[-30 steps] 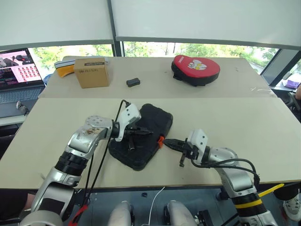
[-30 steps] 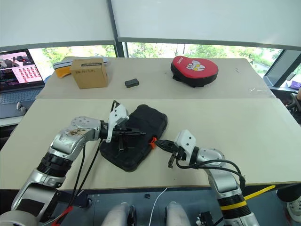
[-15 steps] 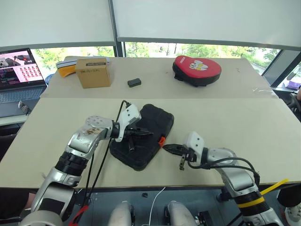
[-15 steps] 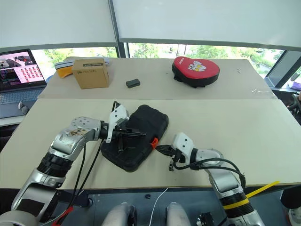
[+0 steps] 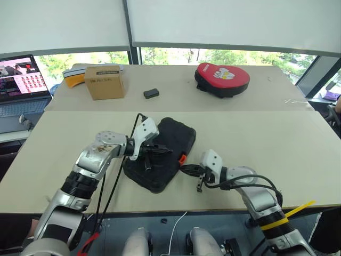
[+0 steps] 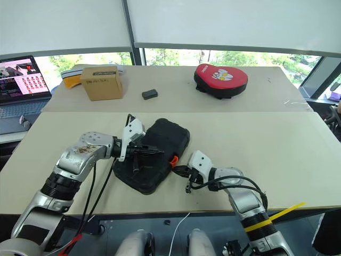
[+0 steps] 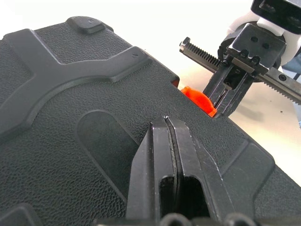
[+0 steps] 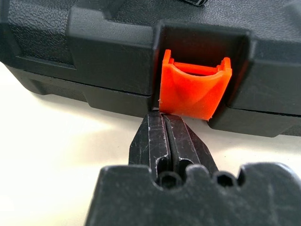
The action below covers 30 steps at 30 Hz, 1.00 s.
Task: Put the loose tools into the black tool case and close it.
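Right wrist view: orange latch (image 8: 194, 90) unfastened.

The left tool (image 6: 139, 153) rests on the closed black tool case (image 6: 155, 154), the right tool (image 6: 177, 169) beside its orange latch (image 6: 173, 159).

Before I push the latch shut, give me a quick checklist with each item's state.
1. Case lid down: ok, both halves lie together on the table.
2. Left tool on the lid: ok, shut, tips on the pebbled top.
3. Right tool lined up with the latch: ok, shut, tips at the latch's lower edge.
4. Latch snapped flat: not ok, its orange tab still stands out from the recess.
5. Loose tools left out: ok, none on the table.
6. Tools seated inside: cannot tell, case is closed.
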Each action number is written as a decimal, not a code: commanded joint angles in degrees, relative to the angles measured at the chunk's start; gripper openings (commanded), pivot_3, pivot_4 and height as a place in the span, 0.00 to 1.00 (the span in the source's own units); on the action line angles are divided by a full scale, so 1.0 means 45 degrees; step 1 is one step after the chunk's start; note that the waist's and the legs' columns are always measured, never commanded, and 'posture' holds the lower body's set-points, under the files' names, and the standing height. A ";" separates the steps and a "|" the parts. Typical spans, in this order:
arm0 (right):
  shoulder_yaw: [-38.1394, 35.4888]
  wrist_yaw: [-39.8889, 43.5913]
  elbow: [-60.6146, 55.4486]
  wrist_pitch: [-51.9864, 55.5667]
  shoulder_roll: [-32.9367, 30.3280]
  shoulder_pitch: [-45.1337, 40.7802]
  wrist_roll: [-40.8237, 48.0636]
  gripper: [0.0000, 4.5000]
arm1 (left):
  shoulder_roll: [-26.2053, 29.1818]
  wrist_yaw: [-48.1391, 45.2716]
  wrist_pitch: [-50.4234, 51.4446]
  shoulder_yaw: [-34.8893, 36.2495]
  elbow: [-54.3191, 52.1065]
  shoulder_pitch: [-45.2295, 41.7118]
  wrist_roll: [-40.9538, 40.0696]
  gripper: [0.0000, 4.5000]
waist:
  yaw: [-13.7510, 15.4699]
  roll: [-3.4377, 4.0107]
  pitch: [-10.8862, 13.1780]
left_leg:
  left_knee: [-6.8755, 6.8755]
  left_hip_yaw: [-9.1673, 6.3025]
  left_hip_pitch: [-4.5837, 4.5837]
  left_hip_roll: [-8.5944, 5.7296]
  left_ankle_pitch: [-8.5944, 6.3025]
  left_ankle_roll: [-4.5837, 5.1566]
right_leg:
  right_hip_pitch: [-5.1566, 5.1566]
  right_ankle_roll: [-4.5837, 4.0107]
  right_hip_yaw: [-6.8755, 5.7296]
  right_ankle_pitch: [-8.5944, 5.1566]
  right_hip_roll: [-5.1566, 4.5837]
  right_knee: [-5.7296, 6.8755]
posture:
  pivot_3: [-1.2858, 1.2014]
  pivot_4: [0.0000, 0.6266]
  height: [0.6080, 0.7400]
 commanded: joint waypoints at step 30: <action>-0.5219 0.4035 0.2750 -0.5255 -0.4329 0.1294 0.2491 0.99 | 0.1922 0.1365 -0.6310 1.0122 -0.2463 1.1691 -0.1264 1.00 | 0.0264 -0.0026 0.0080 | -0.0133 0.0061 -0.0091 0.0006 -0.0003 -0.0003 | -0.0148 -0.0028 -0.0004 -0.0017 -0.0130 -0.0074 | 0.52 0.24 1.00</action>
